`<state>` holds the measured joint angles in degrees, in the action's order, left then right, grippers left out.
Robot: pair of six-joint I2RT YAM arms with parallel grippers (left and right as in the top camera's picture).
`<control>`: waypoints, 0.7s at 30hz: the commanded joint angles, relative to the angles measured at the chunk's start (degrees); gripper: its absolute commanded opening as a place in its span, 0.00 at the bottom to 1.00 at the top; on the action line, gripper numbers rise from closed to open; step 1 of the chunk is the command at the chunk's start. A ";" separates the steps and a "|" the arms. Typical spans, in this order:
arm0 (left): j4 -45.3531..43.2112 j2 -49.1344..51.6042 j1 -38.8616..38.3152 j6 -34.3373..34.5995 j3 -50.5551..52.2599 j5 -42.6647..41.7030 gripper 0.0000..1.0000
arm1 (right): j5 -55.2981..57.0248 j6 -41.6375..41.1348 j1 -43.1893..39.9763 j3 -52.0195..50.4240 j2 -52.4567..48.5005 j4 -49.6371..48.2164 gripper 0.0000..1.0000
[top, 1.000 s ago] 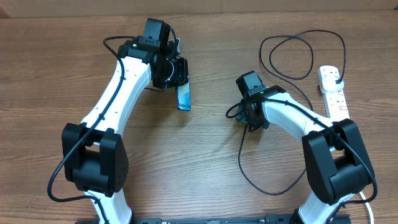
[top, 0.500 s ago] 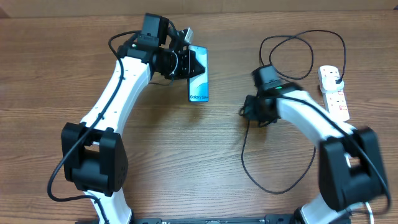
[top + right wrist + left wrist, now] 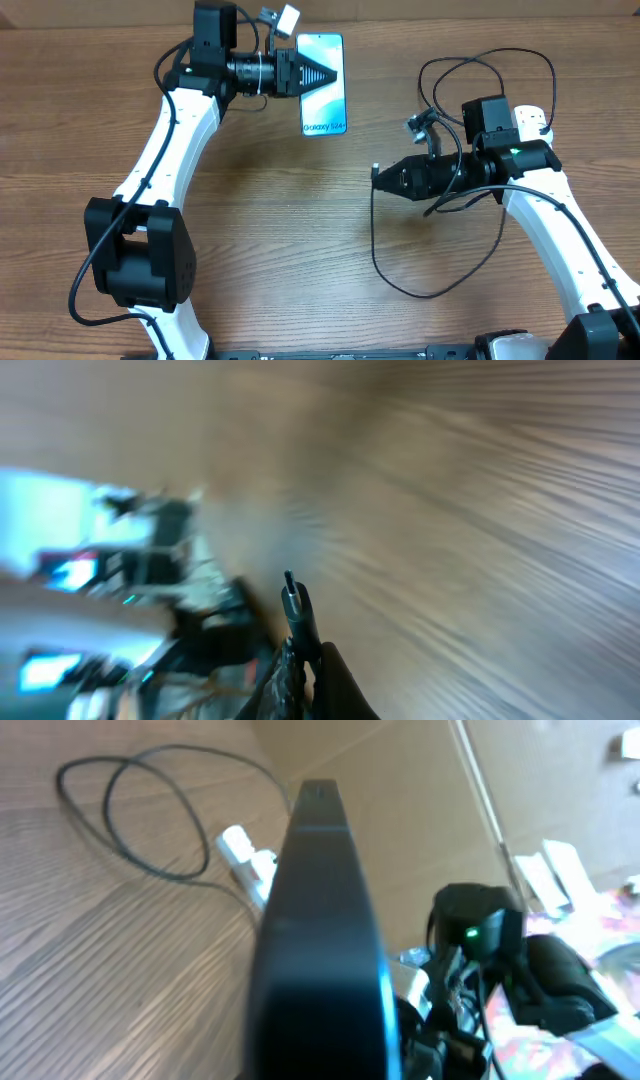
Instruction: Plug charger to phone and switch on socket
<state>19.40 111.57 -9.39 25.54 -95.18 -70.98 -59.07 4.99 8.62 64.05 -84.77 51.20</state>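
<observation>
Overhead view. Shows the phone screen up over the wooden table, "Galaxy S24" text at its near edge. Gripped across its far half by the left gripper, closed firmly on it from the left side. Right of the phone and nearer, well apart from it: the right gripper, pinched on the charger just behind its connector tip, tip aimed away. Slack black cable looping below and beyond. Far right of the phone, the white socket, partly hidden behind the right arm. Right wrist view mostly blurred. Likely trouble: missing the port through poor alignment, bending the tip, twisting the phone in its grip, or snagging the slack.
</observation>
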 commanded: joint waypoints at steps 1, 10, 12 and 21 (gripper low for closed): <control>-6.29 -2.21 -0.66 11.13 -0.59 -4.63 0.04 | -13.55 5.44 -0.44 0.13 0.22 -1.05 0.04; -21.90 -2.36 -6.23 23.93 -0.59 -8.81 0.04 | -22.05 5.35 -0.44 0.13 0.22 -5.95 0.04; -23.21 -2.36 -6.75 25.46 -0.59 -9.07 0.04 | -22.05 5.33 -0.44 0.15 0.22 -6.05 0.04; -28.41 -2.34 -6.49 27.78 -0.59 -17.44 0.04 | -19.37 2.21 -0.44 0.15 0.22 -7.02 0.04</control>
<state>-8.60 111.55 -16.12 52.31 -95.11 -84.05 -79.37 9.41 8.60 64.05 -84.77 45.04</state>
